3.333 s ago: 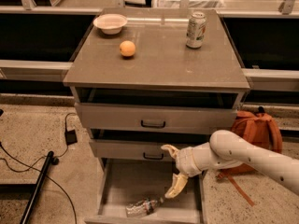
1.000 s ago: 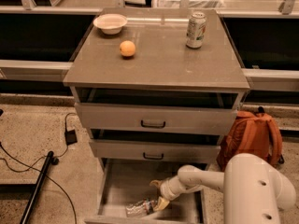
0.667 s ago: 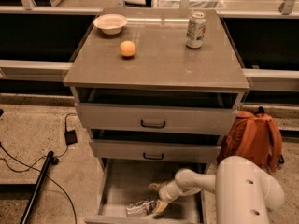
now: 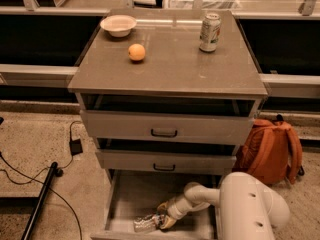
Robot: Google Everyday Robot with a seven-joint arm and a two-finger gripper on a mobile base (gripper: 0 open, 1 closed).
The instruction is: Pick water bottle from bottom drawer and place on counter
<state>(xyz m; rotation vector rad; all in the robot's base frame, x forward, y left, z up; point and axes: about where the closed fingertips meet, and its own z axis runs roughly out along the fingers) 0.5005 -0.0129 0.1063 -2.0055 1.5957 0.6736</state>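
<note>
The water bottle (image 4: 145,223), small, clear and crinkly, lies on its side on the floor of the open bottom drawer (image 4: 131,196), near the front edge. My gripper (image 4: 163,215) reaches down into the drawer from the right, its fingers either side of the bottle's right end. The white arm (image 4: 247,204) fills the lower right. The counter (image 4: 170,64) is the grey-brown top of the cabinet, above.
On the counter stand a white bowl (image 4: 118,25), an orange (image 4: 136,52) and a white-green drink can (image 4: 210,32). The two upper drawers are slightly ajar. An orange backpack (image 4: 272,149) leans right of the cabinet. Cables and a black pole (image 4: 42,194) lie on the floor at left.
The arm has dropped lower into the bottom drawer and the gripper has moved left onto the bottle's right end. The bottle has not moved.
</note>
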